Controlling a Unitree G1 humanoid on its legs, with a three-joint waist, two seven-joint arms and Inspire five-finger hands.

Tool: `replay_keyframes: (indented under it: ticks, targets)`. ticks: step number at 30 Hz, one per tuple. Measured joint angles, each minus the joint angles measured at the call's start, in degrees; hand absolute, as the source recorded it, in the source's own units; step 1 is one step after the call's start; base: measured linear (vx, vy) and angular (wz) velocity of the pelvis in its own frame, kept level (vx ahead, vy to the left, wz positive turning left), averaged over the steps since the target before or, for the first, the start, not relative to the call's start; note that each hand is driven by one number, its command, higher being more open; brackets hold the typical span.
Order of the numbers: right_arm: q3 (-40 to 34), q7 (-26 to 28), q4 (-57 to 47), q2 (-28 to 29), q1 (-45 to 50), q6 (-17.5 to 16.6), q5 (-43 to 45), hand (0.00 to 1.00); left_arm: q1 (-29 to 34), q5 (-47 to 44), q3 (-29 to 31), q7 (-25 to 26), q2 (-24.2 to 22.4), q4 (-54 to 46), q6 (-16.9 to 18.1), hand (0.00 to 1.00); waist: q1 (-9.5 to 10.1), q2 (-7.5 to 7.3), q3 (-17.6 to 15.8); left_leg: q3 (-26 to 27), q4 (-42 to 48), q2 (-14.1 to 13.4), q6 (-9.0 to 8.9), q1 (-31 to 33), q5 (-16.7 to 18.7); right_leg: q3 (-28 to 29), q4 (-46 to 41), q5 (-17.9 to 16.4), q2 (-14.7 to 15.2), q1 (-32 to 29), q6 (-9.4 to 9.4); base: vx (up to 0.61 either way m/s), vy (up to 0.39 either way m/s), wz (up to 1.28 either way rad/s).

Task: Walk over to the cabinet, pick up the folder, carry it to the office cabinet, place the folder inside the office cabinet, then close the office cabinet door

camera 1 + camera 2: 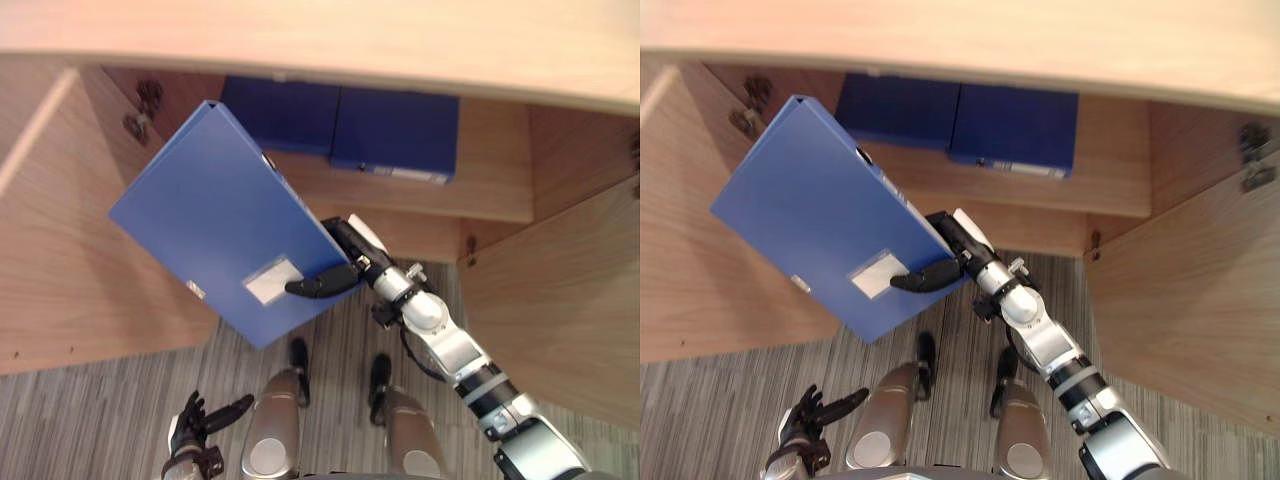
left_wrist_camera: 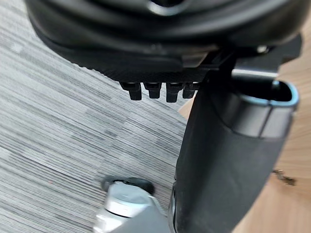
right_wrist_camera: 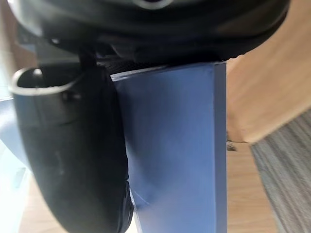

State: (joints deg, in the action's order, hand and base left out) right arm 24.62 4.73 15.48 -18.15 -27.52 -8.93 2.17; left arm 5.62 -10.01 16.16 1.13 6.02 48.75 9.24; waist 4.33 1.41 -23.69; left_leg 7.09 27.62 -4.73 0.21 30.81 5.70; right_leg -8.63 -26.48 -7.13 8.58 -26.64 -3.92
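A blue folder (image 1: 215, 220) with a pale label (image 1: 271, 279) hangs tilted in front of the open wooden office cabinet (image 1: 500, 190). My right hand (image 1: 345, 258) is shut on its lower right edge, the thumb (image 1: 322, 284) lying across the cover beside the label. The right wrist view has the folder's blue side (image 3: 180, 145) pressed against the thumb (image 3: 73, 160). My left hand (image 1: 195, 425) hangs low at the lower left over the floor, fingers relaxed and holding nothing.
Two dark blue folders (image 1: 340, 125) lie on the cabinet's shelf (image 1: 490, 195) behind the held one. The cabinet's left door (image 1: 70, 230) and right door (image 1: 560, 290) both stand open. Grey striped carpet (image 1: 90, 420) covers the floor below.
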Motion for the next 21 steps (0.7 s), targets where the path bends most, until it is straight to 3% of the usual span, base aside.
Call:
replay_keyframes:
  ticks: [5, 9, 13, 21]
  targets:
    - [-5.34, -2.44, 0.17, 0.36, -4.87, 0.92, 5.05, 0.00, -1.17, -3.19, -4.22, 0.23, -1.70, -4.71, 0.54, 1.00, 0.83, 1.40, -2.03, -1.24, 10.88, -0.69, 0.22, 12.32, 3.08, 0.09, -12.92, -4.92, 1.46, -12.72, 0.54, -0.08, 0.011, 0.07]
    - [-13.27, -7.77, 0.25, 1.64, -10.80, 0.92, 16.81, 0.00, -2.80, -4.92, -4.25, 0.63, -2.78, -8.67, 1.19, 1.00, 1.27, 2.08, -2.51, -2.65, 18.48, -1.48, 0.39, 21.89, 4.64, -0.61, -21.15, -8.00, 1.97, -21.72, 1.11, -0.07, -0.027, 0.06]
    - [-20.87, -14.48, 3.72, 2.21, -17.74, 0.79, 25.37, 0.00, -4.26, -5.98, -4.28, 1.25, -3.18, -11.79, 1.25, 1.00, 1.75, 2.19, -2.85, -3.49, 21.77, -1.81, 0.10, 25.95, 5.34, -0.86, -25.18, -9.48, 2.50, -25.65, 1.54, -0.04, -0.061, 0.07]
    - [-26.69, -22.40, 14.14, 2.84, -28.67, 0.12, 37.86, 0.00, -5.42, -9.30, -5.48, 2.85, -3.61, -15.13, 1.81, 1.00, 1.82, 2.20, -2.85, -4.24, 23.14, -2.35, -0.12, 28.46, 5.54, -1.76, -26.52, -9.95, 2.47, -27.72, 1.85, -0.02, -0.042, 0.00]
